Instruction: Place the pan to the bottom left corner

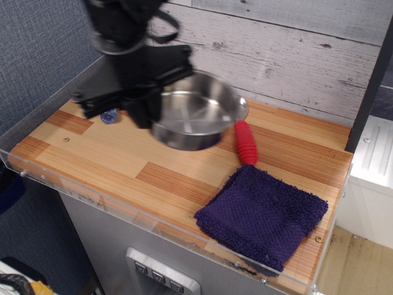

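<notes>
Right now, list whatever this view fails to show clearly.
- Gripper: dark and motion-blurred; the jaws cannot be made out, so the hold on the pan cannot be confirmed.
- Pan's wire handle: not visible, hidden behind the gripper.
- Blue object: mostly covered by the gripper.
- Red-handled spoon: its bowl end is hidden behind the pan.
- Purple towel: fully visible.

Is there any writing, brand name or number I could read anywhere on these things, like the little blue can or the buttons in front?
None can be read.
The small blue can: mostly hidden behind the gripper, any print too small and blurred.
The buttons on the grey panel: tiny marks, not legible.
The pan, the purple towel and the red-handled spoon: no text visible.
</notes>
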Tool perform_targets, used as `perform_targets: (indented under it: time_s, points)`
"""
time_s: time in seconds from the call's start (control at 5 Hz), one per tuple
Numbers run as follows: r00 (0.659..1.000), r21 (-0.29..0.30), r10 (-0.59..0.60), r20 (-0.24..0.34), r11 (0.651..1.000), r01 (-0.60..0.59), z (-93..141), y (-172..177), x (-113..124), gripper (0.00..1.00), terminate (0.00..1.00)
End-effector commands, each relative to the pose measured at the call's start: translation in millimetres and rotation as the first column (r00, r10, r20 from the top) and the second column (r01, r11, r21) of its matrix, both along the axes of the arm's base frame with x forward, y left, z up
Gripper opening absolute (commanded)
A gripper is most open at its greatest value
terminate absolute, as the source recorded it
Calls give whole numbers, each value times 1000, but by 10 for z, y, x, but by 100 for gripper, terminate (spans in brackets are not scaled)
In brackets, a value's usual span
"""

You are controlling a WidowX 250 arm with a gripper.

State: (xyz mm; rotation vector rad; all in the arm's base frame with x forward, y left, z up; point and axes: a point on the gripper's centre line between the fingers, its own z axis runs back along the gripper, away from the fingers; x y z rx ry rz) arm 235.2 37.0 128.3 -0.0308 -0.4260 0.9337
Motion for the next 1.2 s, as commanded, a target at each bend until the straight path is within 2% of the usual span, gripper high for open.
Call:
perform_targets:
  time_s: [0.0,0.6,1.0]
  points:
    - [996,36,87,13,996,-87,-38,455,-85,0,0]
    - [981,86,179,-71,981,-173,-409,870,-225,0,0]
    - [976,74,196,-98,979,-190,-677,989,-286,0,0]
